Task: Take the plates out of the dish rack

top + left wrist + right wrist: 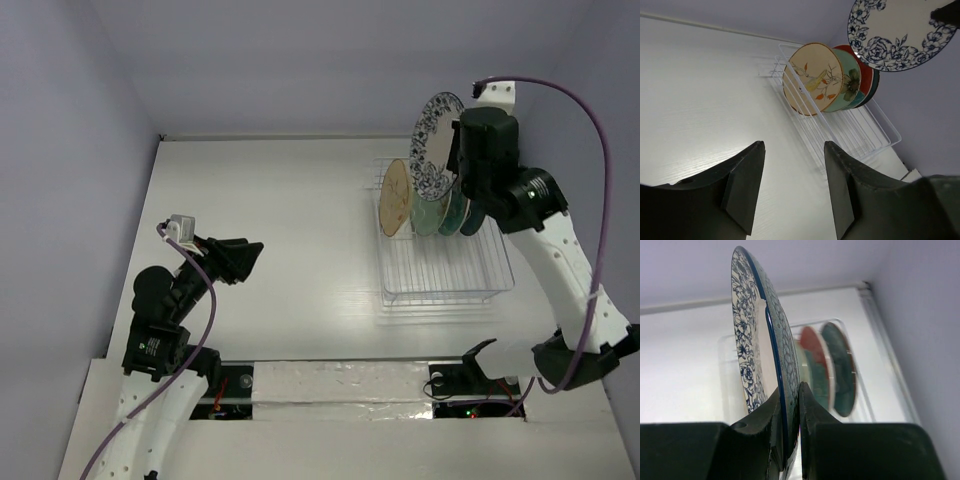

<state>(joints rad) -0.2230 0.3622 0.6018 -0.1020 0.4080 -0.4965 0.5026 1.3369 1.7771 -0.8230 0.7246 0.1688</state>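
Observation:
My right gripper [458, 150] is shut on the rim of the white plate with blue flowers [434, 143] and holds it on edge in the air above the dish rack [445, 270]; in the right wrist view the plate [757, 335] is clamped between my fingers. The tan-backed plate [396, 197], the pale mint plate [432, 212] and the dark teal plate [459, 213] stand in the rack's far end. The left wrist view shows the red plate [866, 79] behind the mint one [849, 82]. My left gripper [250, 257] is open and empty, far left of the rack.
The rack's near half holds no plates. Walls close in behind and to the right of the rack. White table [270, 230] lies between my left gripper and the rack.

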